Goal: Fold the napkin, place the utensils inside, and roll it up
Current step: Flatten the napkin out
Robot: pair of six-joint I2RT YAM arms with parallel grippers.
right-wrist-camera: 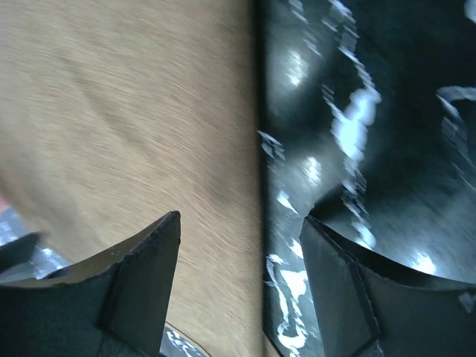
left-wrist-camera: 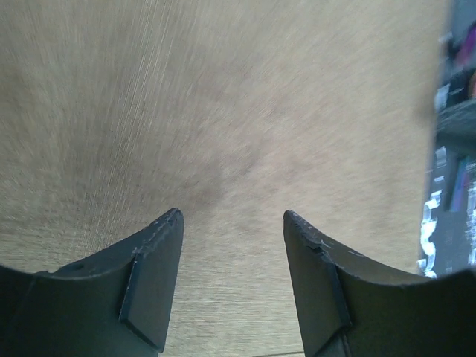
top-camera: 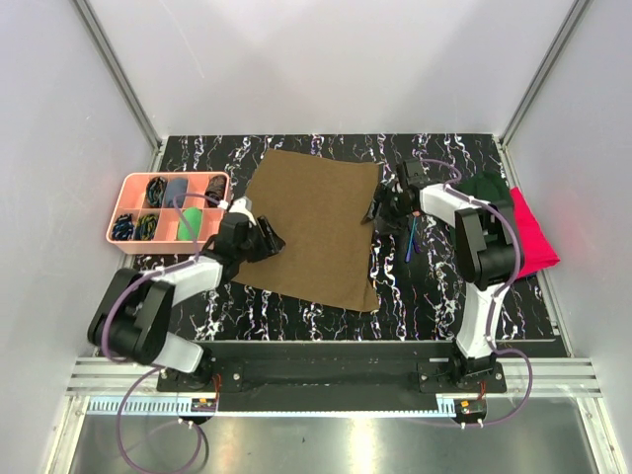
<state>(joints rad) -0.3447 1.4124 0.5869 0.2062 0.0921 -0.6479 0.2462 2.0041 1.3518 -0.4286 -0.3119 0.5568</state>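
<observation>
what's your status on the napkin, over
Left jaws open, empty, over napkin left side. Right jaws open, straddling its right edge. Napkin flat, unfolded. Utensils right of it, nothing blocking.

Napkin [top-camera: 316, 227] flat on table [top-camera: 434, 296], centre frame. Tray [top-camera: 113, 219] to its left. Utensils [top-camera: 410, 240] just right of napkin; cap [top-camera: 489, 188] and cloth [top-camera: 538, 242] farther right. Left gripper [top-camera: 265, 240] over napkin's left edge, right gripper [top-camera: 380, 210] at its right edge.
</observation>
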